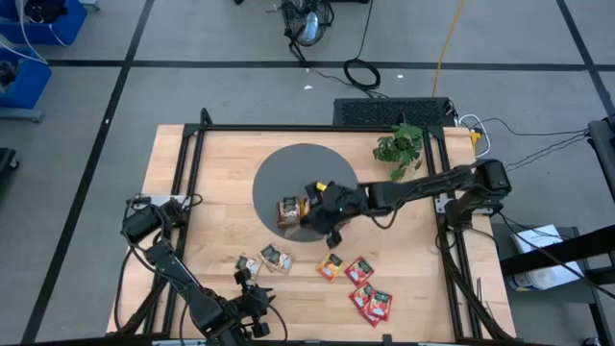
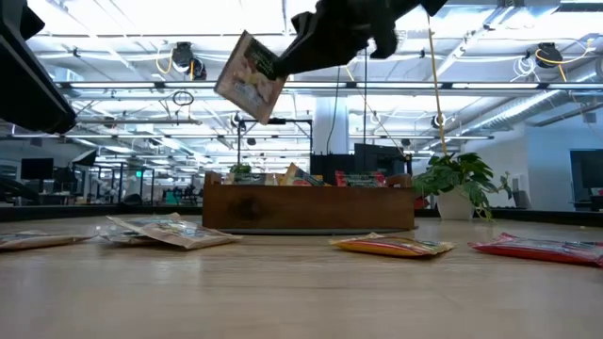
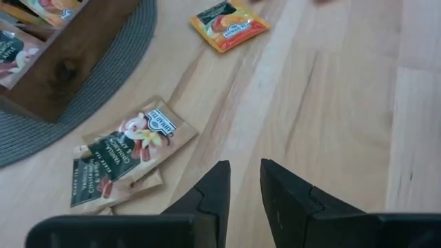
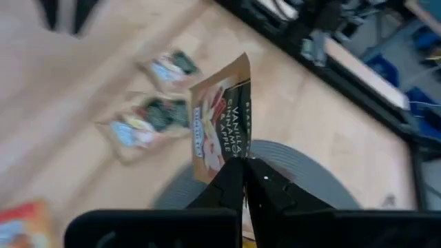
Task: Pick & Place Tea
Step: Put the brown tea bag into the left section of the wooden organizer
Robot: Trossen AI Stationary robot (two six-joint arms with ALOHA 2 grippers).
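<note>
A tan tea sachet (image 4: 222,125) hangs in the air, pinched at one short end by the right pincer (image 4: 244,172), which is clenched on it; the sachet's long axis points away from the fingers, tilted in the low view. In the high view the pincer hovers over the wooden tray (image 1: 288,210) on the round grey mat (image 1: 288,168) at mid-tabletop, so the drop into a compartment looks a short move off, though which compartment cannot be told. The sachet's label reads "VANILLA" and, less surely, "CINNAMON APPLE". More tan sachets (image 1: 275,258) lie towards the near edge, an orange-yellow one (image 1: 331,266) beside them, and red ones (image 1: 376,304) nearer the near right corner. The left pincer (image 3: 244,180) waits low by the near edge, fingers parted and empty, closest to the loose tan sachets, which also read "VANILLA". A potted plant (image 1: 401,146) stands by the far edge
</note>
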